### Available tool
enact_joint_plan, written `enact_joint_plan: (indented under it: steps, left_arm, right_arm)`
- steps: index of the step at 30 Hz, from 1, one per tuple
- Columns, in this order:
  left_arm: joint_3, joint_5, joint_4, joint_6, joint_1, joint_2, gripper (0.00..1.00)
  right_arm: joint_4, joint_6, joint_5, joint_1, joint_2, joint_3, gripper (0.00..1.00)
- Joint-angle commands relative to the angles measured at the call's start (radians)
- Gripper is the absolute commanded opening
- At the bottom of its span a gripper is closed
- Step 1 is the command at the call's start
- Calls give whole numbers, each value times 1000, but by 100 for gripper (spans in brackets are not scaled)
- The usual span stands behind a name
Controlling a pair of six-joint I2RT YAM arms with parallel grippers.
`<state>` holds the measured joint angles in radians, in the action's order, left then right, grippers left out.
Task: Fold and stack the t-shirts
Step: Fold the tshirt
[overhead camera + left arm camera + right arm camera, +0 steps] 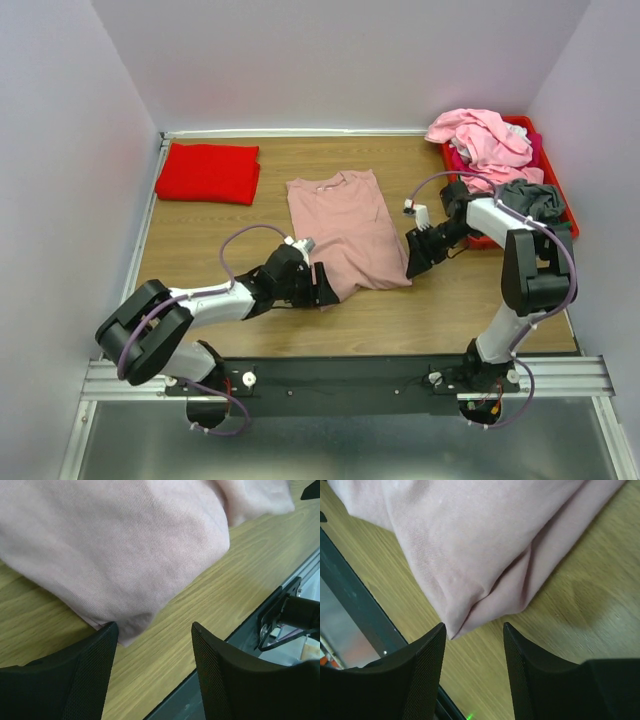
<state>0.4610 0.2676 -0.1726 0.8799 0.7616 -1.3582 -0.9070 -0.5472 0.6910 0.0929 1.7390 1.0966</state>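
Note:
A dusty-pink t-shirt (347, 228) lies partly folded in the middle of the table, its neck toward the back. My left gripper (324, 287) is at its near left corner, open, with the corner (125, 630) lying just ahead of the left finger and the corner's tip reaching in between the jaws. My right gripper (415, 258) is at the near right corner, open too; that folded corner (457, 625) sits just off the tip of the left finger. A bright red t-shirt (208, 172) lies folded at the back left. More t-shirts, light pink (480, 137) and grey (530, 197), are heaped at the back right.
A red plastic bin (560, 200) at the back right holds the heap of shirts. The table's near edge and metal rail (280, 605) run close behind the left gripper. Walls close in the table on three sides.

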Motion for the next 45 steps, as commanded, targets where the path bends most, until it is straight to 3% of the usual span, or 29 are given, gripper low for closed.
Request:
enact_joint_plan:
  steps: [1, 6, 9, 12, 13, 15, 20, 26, 34, 37, 41, 43, 44, 45]
  left_arm:
    - [24, -24, -2, -22, 12, -50, 68]
    - [33, -16, -1, -51, 15, -91, 66]
    - [30, -7, -1, -71, 15, -104, 63]
    - [22, 10, -1, -85, 15, -116, 46]
    - [21, 18, -1, -102, 15, -116, 34]
    - [13, 33, 8, -113, 15, -111, 23]
    - [-4, 41, 111, -159, 15, -49, 0]
    - [18, 5, 266, -206, -4, 57, 0]
    - [44, 64, 298, -246, -8, 19, 0]
    - [59, 87, 332, -256, -8, 36, 0]
    - [111, 50, 473, -263, -8, 148, 47]
    - [156, 12, 528, -268, -10, 223, 55]
    - [169, 6, 560, -277, -11, 241, 60]
    - [194, -22, 576, -282, -15, 273, 62]
  right_arm:
    - [-26, -14, -28, 11, 43, 3, 55]
    - [-17, 6, -33, 11, 70, 14, 49]
    - [-10, 7, -38, 11, 74, 13, 39]
    - [-12, 9, -24, 10, 70, 14, 19]
    - [-12, 9, -27, 10, 64, 17, 14]
    - [-12, 15, -45, 8, 47, 22, 1]
    - [-1, 24, -116, -4, -2, 34, 0]
    - [10, 41, -163, -28, -29, 37, 0]
    - [-16, 36, -183, -36, -19, 31, 1]
    - [-33, 17, -228, -36, -53, 17, 7]
    - [-40, 6, -310, -38, -113, 42, 35]
    - [-40, 9, -308, -39, -119, 92, 43]
    - [-40, 6, -283, -39, -107, 112, 52]
    - [-40, 7, -248, -39, -95, 155, 53]
